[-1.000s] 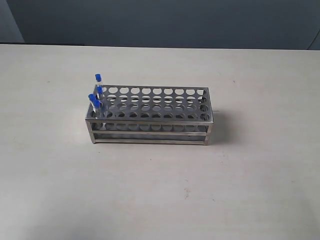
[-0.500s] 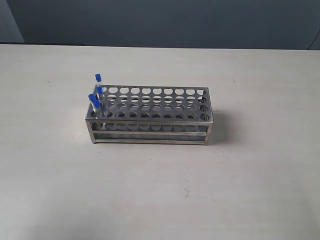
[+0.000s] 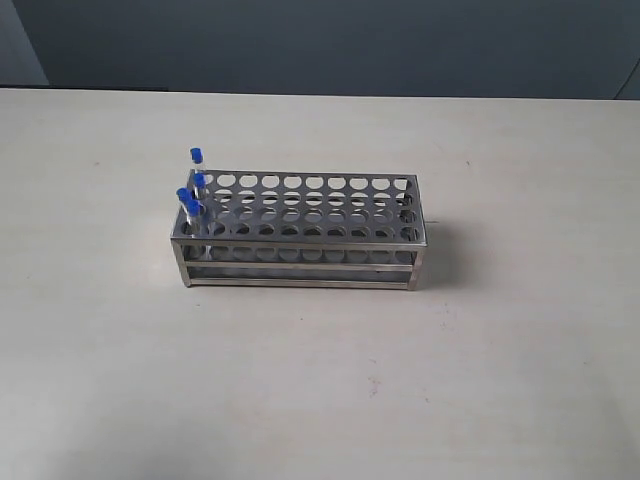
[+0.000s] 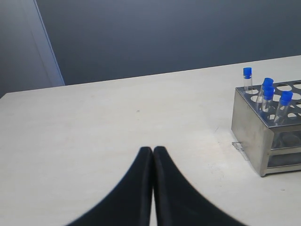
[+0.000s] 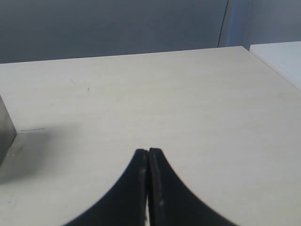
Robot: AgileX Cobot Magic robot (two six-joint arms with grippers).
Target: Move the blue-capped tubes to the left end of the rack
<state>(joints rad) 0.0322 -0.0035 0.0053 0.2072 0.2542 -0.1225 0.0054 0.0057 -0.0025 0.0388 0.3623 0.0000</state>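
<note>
The blue-capped tubes (image 3: 199,181) stand cap-up in the holes at the left end of the rack (image 3: 300,266). They are thin and clear with bright blue caps, and the front ones lean a little. You'll see the silver rack lying with its long axis across the exterior view on the pale table (image 3: 320,390). Your left gripper (image 4: 153,151) and right gripper (image 5: 148,152) each have fingertips pressed together on nothing, apart from the rack.
</note>
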